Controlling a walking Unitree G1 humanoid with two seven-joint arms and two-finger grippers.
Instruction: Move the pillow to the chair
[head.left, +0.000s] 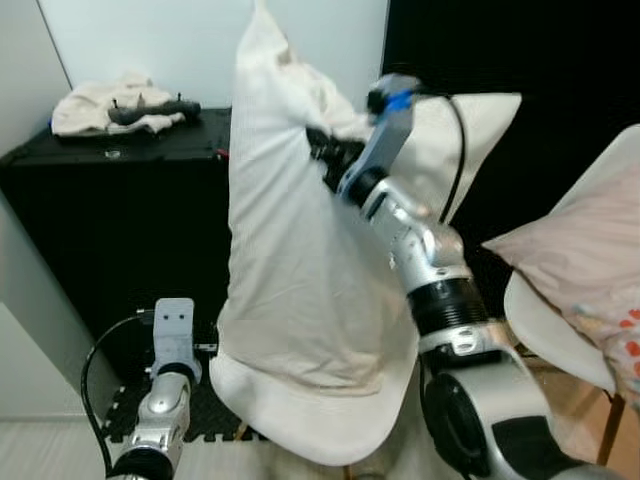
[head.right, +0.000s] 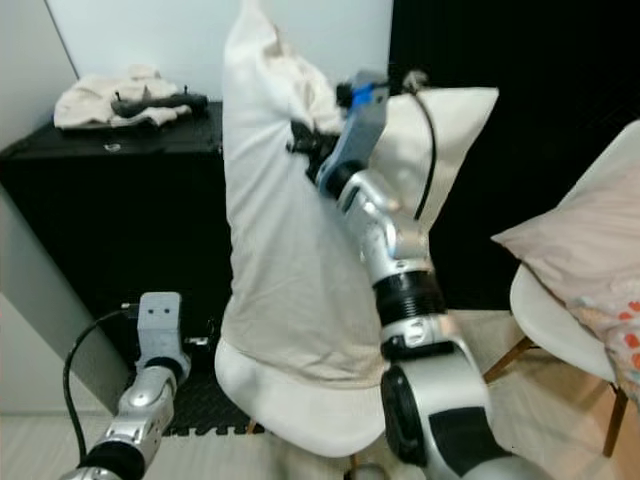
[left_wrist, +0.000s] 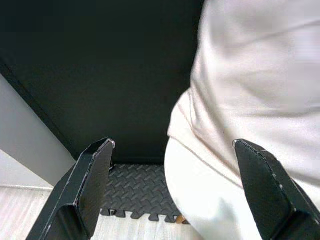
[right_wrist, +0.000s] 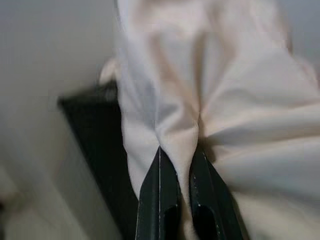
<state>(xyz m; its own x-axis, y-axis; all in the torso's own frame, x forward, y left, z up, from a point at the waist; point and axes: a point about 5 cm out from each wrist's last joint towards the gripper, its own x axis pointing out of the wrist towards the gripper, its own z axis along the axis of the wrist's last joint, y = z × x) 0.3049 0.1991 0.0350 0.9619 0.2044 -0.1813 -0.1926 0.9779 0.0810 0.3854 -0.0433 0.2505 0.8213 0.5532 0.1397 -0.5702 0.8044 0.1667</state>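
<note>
A tall cream pillow (head.left: 290, 250) stands upright with its lower end on the rounded white seat of a chair (head.left: 310, 425). My right gripper (right_wrist: 179, 152) is raised at the pillow's upper part (head.left: 322, 148) and is shut on a pinched fold of its fabric. The pillow's upper right corner rises behind my right arm. My left gripper (left_wrist: 172, 145) is low, beside the seat's left edge. It is open, its two black fingers (left_wrist: 92, 175) wide apart and holding nothing. The left arm (head.left: 170, 350) reaches up from the bottom left.
A black cabinet (head.left: 120, 200) stands at the left against the wall, with a bundle of pale cloth (head.left: 110, 105) on top. Black foam matting (head.left: 200, 415) lies at its foot. At the right is a second white chair (head.left: 555, 335) bearing a pinkish cushion (head.left: 585, 250).
</note>
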